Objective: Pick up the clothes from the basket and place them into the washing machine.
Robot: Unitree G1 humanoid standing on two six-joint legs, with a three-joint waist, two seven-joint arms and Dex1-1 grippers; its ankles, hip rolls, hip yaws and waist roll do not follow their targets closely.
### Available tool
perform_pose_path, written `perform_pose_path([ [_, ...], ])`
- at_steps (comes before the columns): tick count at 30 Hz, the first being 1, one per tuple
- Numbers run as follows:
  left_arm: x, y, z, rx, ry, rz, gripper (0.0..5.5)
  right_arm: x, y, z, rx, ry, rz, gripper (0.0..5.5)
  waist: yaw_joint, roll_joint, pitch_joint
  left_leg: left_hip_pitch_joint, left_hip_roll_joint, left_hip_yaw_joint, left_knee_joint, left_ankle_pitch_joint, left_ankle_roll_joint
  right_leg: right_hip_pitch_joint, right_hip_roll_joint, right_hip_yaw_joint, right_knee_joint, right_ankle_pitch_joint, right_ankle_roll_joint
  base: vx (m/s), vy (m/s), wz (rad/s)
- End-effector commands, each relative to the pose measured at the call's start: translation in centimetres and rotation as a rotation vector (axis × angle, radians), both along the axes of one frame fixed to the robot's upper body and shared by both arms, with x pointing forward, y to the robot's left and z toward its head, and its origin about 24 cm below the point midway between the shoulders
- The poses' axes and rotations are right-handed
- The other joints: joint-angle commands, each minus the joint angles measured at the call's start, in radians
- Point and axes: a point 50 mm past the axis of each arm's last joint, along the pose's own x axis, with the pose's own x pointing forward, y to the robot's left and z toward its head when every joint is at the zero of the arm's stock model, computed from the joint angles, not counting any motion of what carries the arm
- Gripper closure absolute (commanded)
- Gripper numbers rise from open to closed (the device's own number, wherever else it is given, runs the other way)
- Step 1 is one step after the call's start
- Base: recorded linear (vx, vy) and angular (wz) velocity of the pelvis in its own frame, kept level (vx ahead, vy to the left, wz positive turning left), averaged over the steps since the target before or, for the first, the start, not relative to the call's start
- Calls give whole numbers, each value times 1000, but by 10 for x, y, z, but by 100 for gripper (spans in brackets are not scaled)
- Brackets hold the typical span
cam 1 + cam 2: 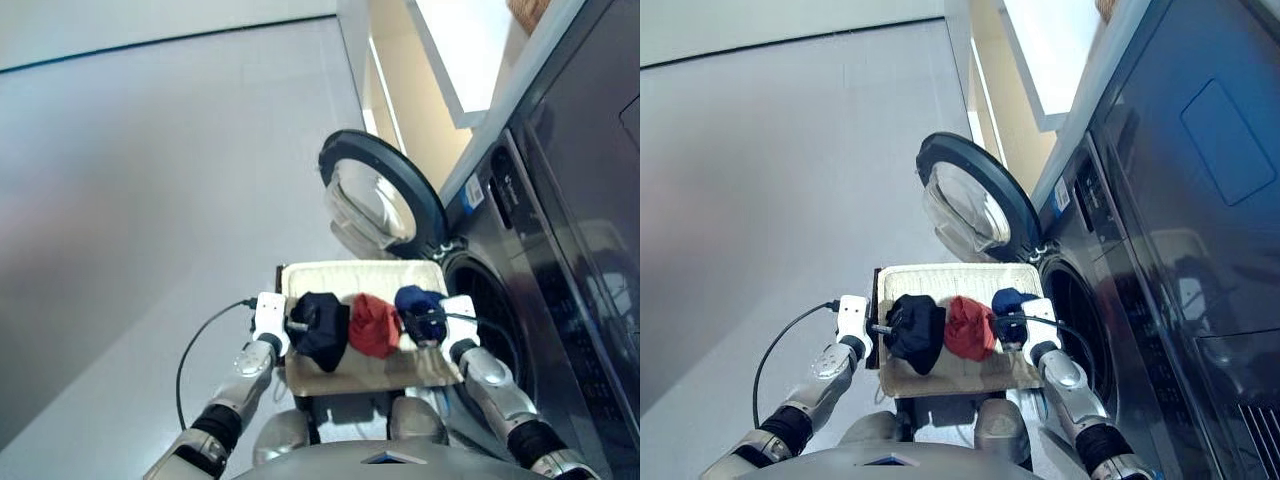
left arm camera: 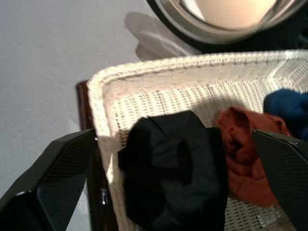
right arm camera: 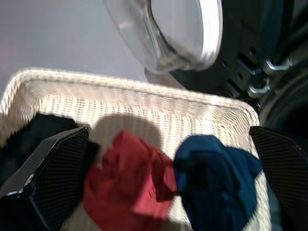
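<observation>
Three bundles fill our basket (image 1: 420, 368): one black (image 1: 322, 327), one orange-red (image 1: 374, 325), one dark blue (image 1: 417, 303). Our two tools, left (image 2: 163, 187) and right (image 3: 166, 183), are spread wide; washing machine (image 1: 560, 300) door (image 1: 380, 200) open.

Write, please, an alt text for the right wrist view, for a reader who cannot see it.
Three cloth bundles lie side by side in the cream wicker basket: black bundle, orange-red bundle, dark blue bundle. The open right pincer hangs over them, the washing machine's glass door beyond.
</observation>
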Motion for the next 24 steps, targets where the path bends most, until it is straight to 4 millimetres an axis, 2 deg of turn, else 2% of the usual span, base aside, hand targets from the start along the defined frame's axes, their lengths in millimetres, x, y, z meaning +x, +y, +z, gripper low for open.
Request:
perform_pose_path([
  [1,29,-14,41,4,-216,-19,0,23,27,65,114,-302,75,0,-1,-61,47,-80,59,-12,139,-20,-46,-98,-42,-1,138,-19,40,-94,-58,-62],
  [7,47,-27,62,18,-295,5,0,30,57,116,183,-502,170,0,-10,-76,101,-190,73,-31,225,-43,-46,-235,-17,28,267,-50,39,-92,-33,-101],
  [13,63,-23,83,42,-375,89,0,24,74,162,182,-708,259,0,-15,-84,145,-335,85,-71,333,-68,-44,-375,-3,36,374,-72,33,-99,-55,23],
  [18,77,-19,96,38,-394,182,0,22,87,185,271,-787,286,0,-23,-89,181,-456,96,-95,431,-91,-48,-486,4,32,459,-87,27,-106,-36,109],
  [24,93,-5,107,35,-391,328,0,18,95,198,360,-823,303,0,-30,-98,195,-560,101,-110,491,-101,-54,-584,5,33,514,-95,23,-57,-12,33],
])
